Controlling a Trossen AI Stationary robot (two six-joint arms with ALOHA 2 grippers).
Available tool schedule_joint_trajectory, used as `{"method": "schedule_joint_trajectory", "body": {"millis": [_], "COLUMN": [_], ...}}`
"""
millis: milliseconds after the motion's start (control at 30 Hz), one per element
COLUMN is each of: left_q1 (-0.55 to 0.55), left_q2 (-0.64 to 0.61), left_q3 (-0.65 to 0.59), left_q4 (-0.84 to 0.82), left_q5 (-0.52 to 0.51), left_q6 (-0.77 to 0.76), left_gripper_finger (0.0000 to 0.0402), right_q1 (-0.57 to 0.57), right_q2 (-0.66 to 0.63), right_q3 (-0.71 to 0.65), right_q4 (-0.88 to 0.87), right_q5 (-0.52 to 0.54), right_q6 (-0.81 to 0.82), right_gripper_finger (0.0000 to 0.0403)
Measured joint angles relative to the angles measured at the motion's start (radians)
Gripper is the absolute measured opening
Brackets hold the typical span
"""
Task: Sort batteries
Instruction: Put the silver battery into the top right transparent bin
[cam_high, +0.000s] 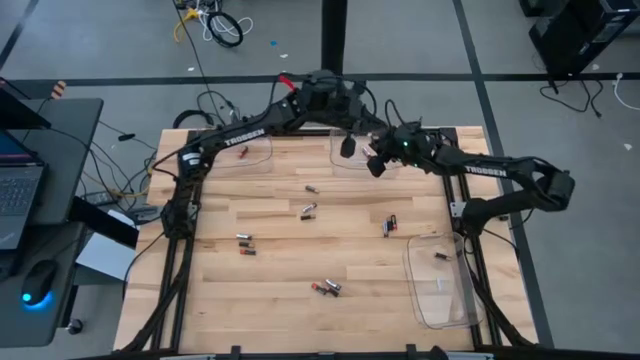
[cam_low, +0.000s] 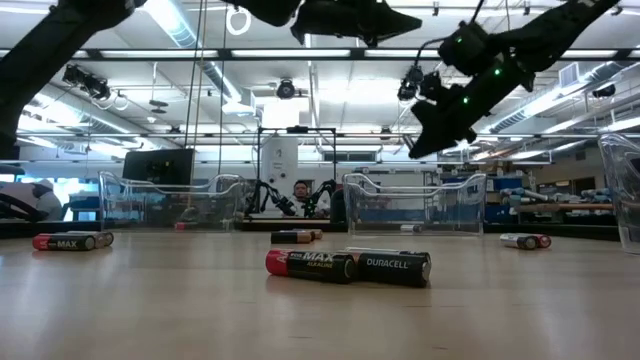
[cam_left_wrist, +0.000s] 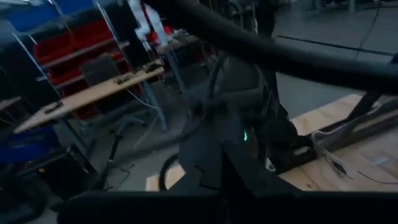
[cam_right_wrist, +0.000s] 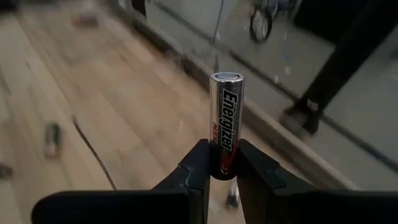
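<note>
Surface: pale wooden table (cam_high: 290, 260) with clear plastic trays (cam_high: 440, 285) at the top edge and lower right of the high view.
Room: grey floor, laptop desk (cam_high: 40, 190) at far left; a person sits beyond the table in the low view.
Batteries: loose batteries (cam_high: 308, 210) scattered mid-table.
Right gripper: right gripper (cam_right_wrist: 225, 163) clamped on an upright Energizer battery (cam_right_wrist: 224, 121), top centre of the high view.
Left gripper: left gripper (cam_high: 347, 146) fully clenched, just left of it; nothing visibly held.

Scattered batteries (cam_high: 308, 210) across open table (cam_high: 280, 300)
</note>
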Motion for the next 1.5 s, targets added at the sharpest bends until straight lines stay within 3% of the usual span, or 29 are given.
{"method": "schedule_joint_trajectory", "body": {"millis": [200,500,800,1100,1500], "left_q1": [0.027,0.064,0.061,0.033,0.009], "left_q2": [-0.153,-0.468,-0.782,-0.945,-0.955], "left_q3": [-0.303,-0.834,-1.214,-1.398,-1.425], "left_q4": [0.252,0.576,0.655,0.661,0.661], "left_q5": [-0.002,-0.105,-0.241,-0.332,-0.361], "left_q6": [-0.058,-0.115,-0.121,-0.124,-0.12], "left_gripper_finger": [0.001,0.001,0.001,0.001,0.001], "right_q1": [-0.041,-0.052,-0.059,-0.077,-0.103], "right_q2": [0.119,0.367,0.6,0.706,0.711], "right_q3": [0.077,0.391,0.589,0.646,0.643], "right_q4": [-0.052,-0.352,-0.592,-0.702,-0.723], "right_q5": [-0.003,-0.006,-0.055,-0.139,-0.157], "right_q6": [0.0,-0.035,-0.046,0.018,0.056], "right_gripper_finger": [0.0061,0.0061,0.0061,0.0061,0.007]}}
